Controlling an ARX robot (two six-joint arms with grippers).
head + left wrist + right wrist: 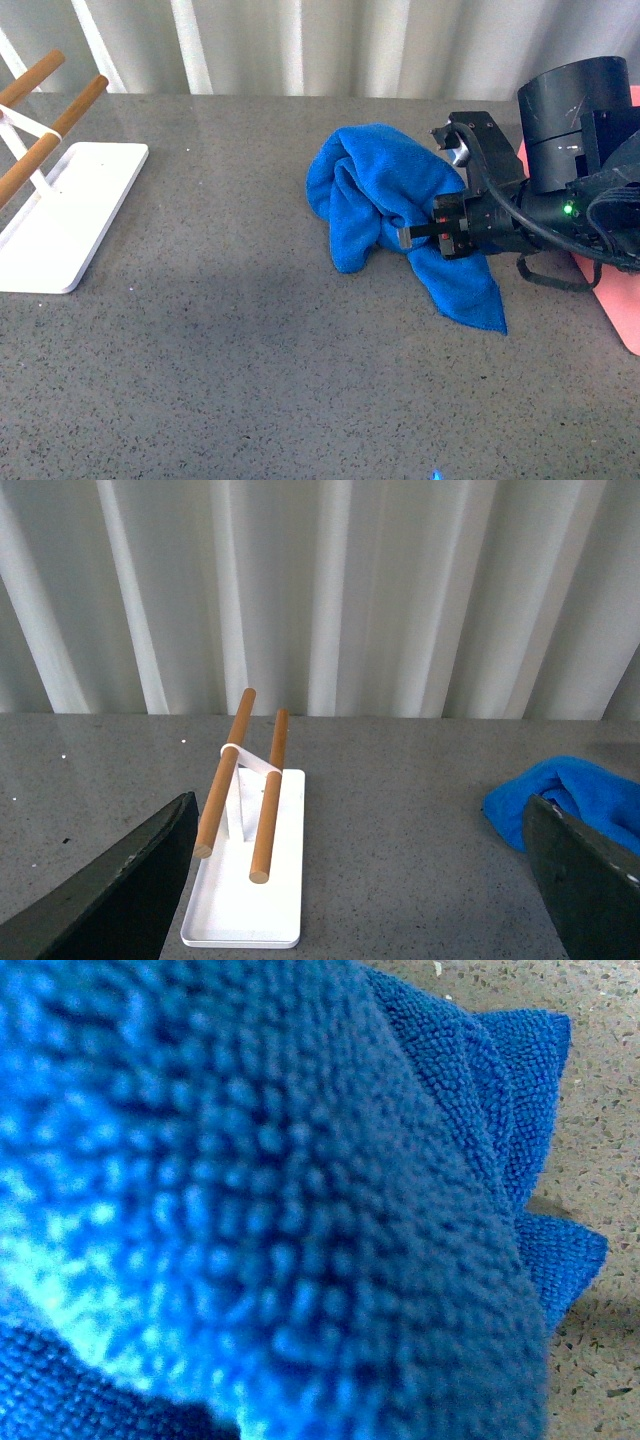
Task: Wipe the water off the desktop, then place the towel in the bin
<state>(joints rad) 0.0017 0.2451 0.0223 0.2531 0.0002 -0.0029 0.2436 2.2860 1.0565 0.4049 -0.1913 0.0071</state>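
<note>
Two grippers: the right gripper (418, 236) is seen in the front view, reaching in from the right side; the left gripper (358, 810) is shown only by its own wrist camera.
Right jaws: they are closed on a fold of the towel (395, 195), with the tips half buried in the cloth.
Left jaws: they are held wide apart with nothing between them, and the dark fingers (120, 880) are framed at either side of the wrist view, above the tabletop.
Towel: it is bunched in a blue heap on the desktop (250, 350), right of centre, with one corner trailing toward the near edge beneath the right arm (560, 200). The right wrist view is almost filled by its pile, blurred at close range.
Bin: only a pink sliver (625, 310) is seen at the right edge of the front view, the rest being masked by the arm. It lies near the towel's trailing corner.
In the way: the arm's black body and a looped cable (550, 275) are placed between towel and bin.
Rack: a white rack base (75, 210) is set at the far left of the desktop, well apart from the towel, with two wooden bars (50, 120) tilted above it.
Backdrop: a pale pleated curtain (300, 45) is hung behind the table.
</note>
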